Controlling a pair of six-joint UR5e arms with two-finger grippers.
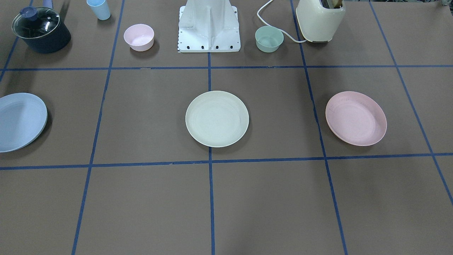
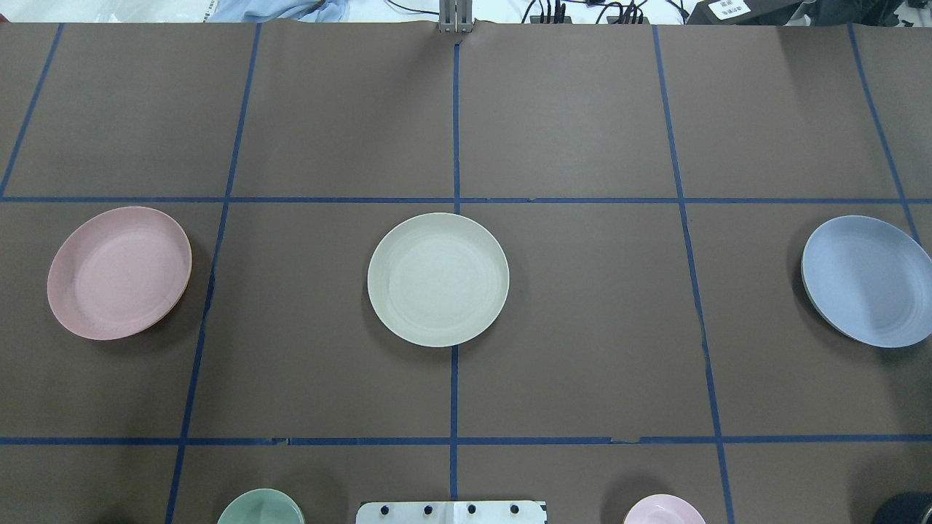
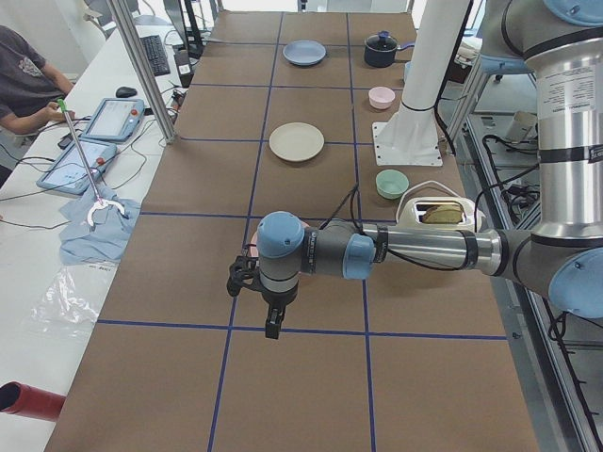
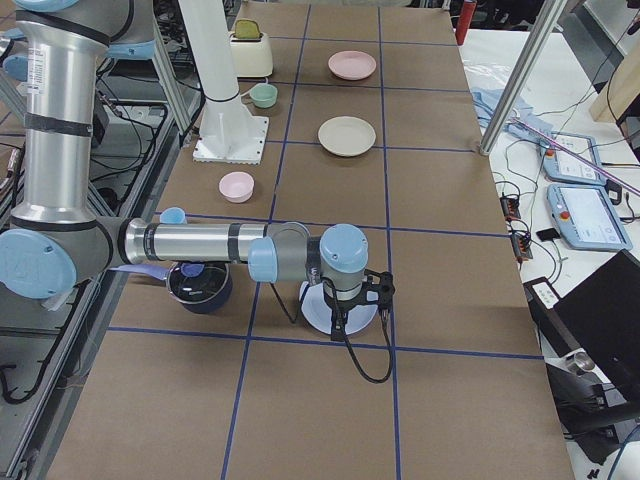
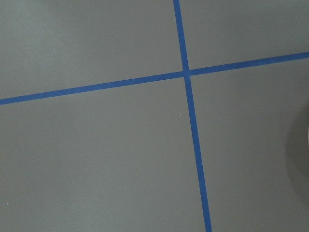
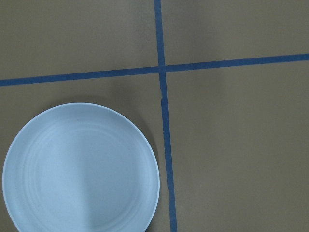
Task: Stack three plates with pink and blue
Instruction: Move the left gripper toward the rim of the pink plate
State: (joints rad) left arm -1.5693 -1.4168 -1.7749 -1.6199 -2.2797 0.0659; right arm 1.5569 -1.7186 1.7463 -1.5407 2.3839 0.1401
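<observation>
Three plates lie apart in one row on the brown table. The cream-green plate (image 1: 217,118) is in the middle, the pink plate (image 1: 355,118) on my left side, and the blue plate (image 1: 19,121) on my right side. In the overhead view they are the cream-green plate (image 2: 437,279), the pink plate (image 2: 119,272) and the blue plate (image 2: 868,280). My left gripper (image 3: 272,325) hangs over the table near the pink plate; I cannot tell whether it is open. My right gripper (image 4: 342,322) hovers above the blue plate (image 6: 79,169); I cannot tell its state either.
Along the robot's side stand a dark pot with a glass lid (image 1: 40,30), a small blue cup (image 1: 99,9), a small pink bowl (image 1: 138,37), the white robot base (image 1: 209,28), a mint bowl (image 1: 269,39) and a cream toaster (image 1: 320,19). An operator sits at a side desk (image 3: 24,80).
</observation>
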